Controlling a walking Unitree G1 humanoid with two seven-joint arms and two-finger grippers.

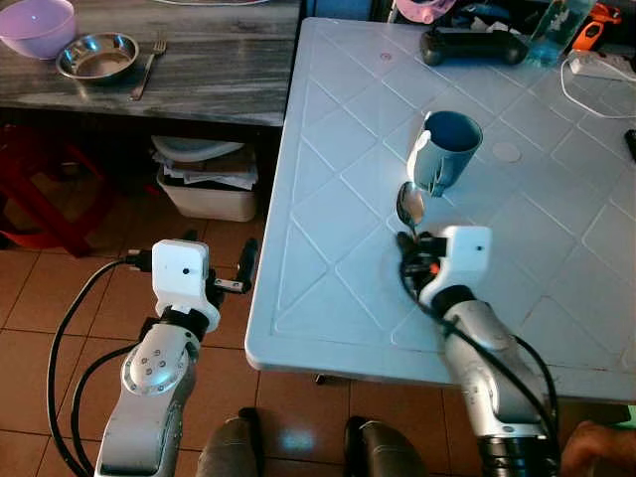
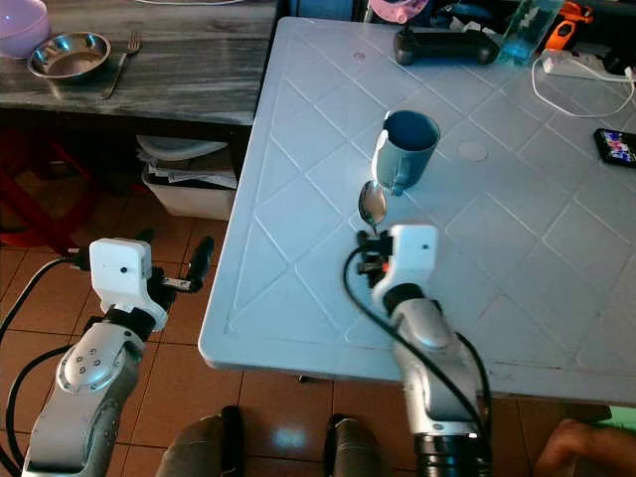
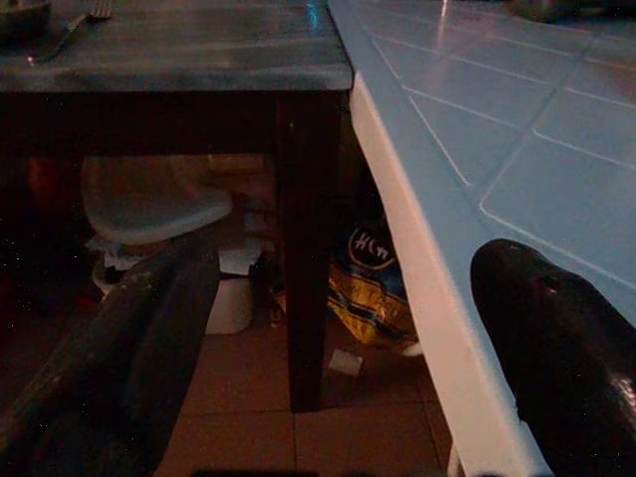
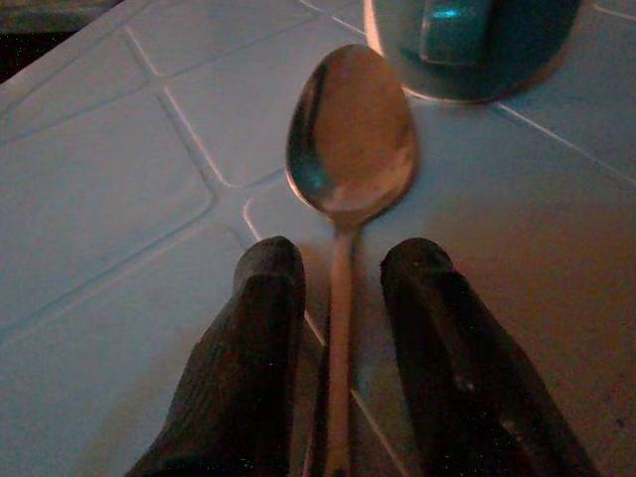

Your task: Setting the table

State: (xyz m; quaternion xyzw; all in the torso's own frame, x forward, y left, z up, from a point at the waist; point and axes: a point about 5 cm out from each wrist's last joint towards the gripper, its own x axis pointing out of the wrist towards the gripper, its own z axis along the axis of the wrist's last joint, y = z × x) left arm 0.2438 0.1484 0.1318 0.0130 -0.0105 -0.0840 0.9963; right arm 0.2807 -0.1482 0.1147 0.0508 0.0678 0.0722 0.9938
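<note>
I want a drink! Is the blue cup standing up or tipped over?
Standing up. The blue cup sits on its base on the white table, its open mouth facing upward.

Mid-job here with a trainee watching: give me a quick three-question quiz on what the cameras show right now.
1. True or false: the right gripper has a spoon between its jaws.
2. What lies just past the spoon's bowl? A) purple bowl B) blue mug C) fork
3. Fill in: the left gripper hangs beside the white table's edge, over the ____ floor.

Key: 1 true, the handle runs between the two fingers. 2 B, the blue mug. 3 tiled.
</note>
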